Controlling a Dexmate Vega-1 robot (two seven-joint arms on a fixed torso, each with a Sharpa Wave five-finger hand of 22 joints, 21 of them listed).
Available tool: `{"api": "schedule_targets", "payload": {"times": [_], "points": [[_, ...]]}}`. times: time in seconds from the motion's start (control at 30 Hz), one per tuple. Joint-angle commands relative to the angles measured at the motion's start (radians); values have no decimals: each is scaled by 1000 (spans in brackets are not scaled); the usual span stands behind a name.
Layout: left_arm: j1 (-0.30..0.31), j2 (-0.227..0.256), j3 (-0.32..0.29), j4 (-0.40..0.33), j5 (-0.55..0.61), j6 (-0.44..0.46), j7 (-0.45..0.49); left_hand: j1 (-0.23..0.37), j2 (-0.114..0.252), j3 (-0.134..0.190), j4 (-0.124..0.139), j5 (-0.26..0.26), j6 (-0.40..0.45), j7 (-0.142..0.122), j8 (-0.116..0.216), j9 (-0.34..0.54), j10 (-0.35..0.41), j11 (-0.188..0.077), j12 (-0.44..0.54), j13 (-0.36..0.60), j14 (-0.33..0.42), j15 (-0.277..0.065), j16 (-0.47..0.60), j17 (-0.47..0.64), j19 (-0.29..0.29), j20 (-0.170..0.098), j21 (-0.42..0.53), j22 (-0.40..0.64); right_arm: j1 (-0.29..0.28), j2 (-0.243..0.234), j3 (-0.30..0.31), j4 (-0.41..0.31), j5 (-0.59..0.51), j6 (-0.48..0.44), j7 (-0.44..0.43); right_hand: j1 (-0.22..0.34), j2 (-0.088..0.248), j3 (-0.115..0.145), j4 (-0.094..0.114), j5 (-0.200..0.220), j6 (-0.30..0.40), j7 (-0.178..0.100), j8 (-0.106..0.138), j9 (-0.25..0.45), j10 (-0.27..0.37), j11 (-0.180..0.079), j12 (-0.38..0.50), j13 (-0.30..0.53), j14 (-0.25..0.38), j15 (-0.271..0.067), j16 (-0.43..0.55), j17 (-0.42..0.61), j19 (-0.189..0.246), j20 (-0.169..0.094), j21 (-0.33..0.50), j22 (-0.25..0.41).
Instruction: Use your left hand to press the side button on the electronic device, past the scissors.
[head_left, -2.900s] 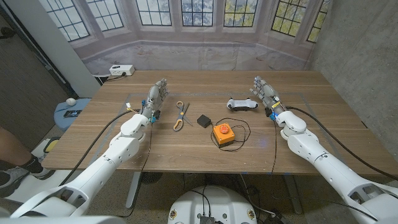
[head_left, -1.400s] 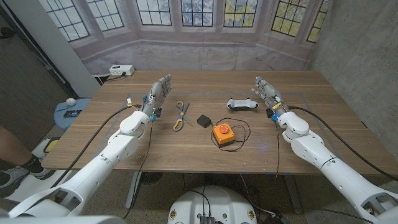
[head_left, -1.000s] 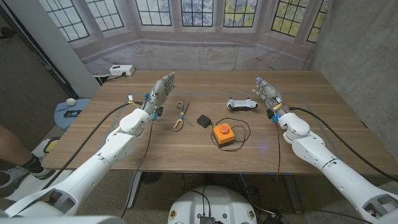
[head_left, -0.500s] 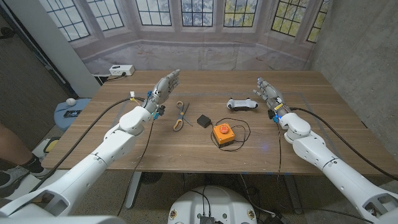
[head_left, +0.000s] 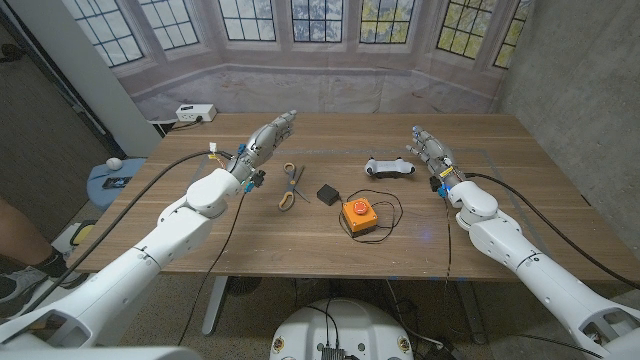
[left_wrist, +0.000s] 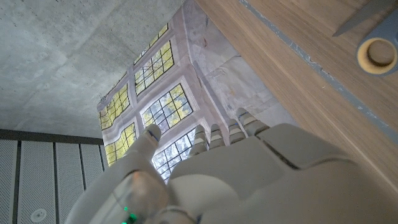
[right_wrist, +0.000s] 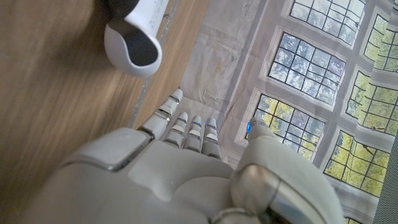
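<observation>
The electronic device, a white game controller (head_left: 388, 167), lies on the far right-centre of the wooden table (head_left: 330, 250); its rounded end (right_wrist: 134, 37) appears in the right wrist view. Scissors (head_left: 290, 186) with orange and blue handles lie left of centre, and a part of them (left_wrist: 375, 53) shows in the left wrist view. My left hand (head_left: 268, 135) hovers past the scissors' far end, fingers stretched out, holding nothing; its palm (left_wrist: 249, 168) shows in its own wrist view. Right of the controller, my right hand (head_left: 428, 147) stands with fingers straight, empty.
An orange box with a red button (head_left: 358, 215) and a small black box (head_left: 328, 192) with a thin cable sit between the scissors and controller. A white power strip (head_left: 194, 112) lies on the far ledge. A person's leg (head_left: 20, 250) is at the left edge.
My left hand has moved forward and to the right, farther past the scissors. The right hand has barely moved.
</observation>
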Motion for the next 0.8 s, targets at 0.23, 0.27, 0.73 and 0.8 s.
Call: {"api": "schedule_targets", "payload": {"times": [0.23,0.27,0.73,0.8], "points": [[9,88,21,-77,151,-15,-34,13,-4,-1,-13,5,-1,-14,-1,3,-1,-8,-2,5,-2,2,3,2,1,6,7,1,-15,-3,-1,-27,-15,-6,-32,17,2,7,-10,3,14,-3,3,6,11,3,7,3,11,-29,4,1,12,-45,4,3],[7,92,24,-78,164,-18,-38,13,-5,-2,-14,5,-1,-14,-1,3,-2,-7,-2,5,-2,1,3,2,1,6,7,1,-16,-3,-1,-28,-16,-5,-33,17,2,7,-11,3,14,-3,3,6,11,2,7,3,11,-29,5,1,11,-45,4,3],[-12,121,46,-113,258,-23,-70,18,-8,-8,-26,4,10,-21,3,3,11,-14,2,5,1,-6,4,2,8,-1,9,1,-27,-8,3,-34,-28,5,-44,18,3,10,-16,3,20,-3,3,6,17,-1,8,3,14,-30,6,2,15,-46,4,3],[-17,112,51,-103,235,-35,-93,19,-6,-8,-28,4,11,-20,3,3,14,-14,2,6,4,-3,5,2,12,-1,10,1,-29,-3,4,-30,-32,15,-52,20,3,12,-19,4,27,-2,5,6,23,2,10,3,18,-30,7,2,18,-45,5,3]]}}
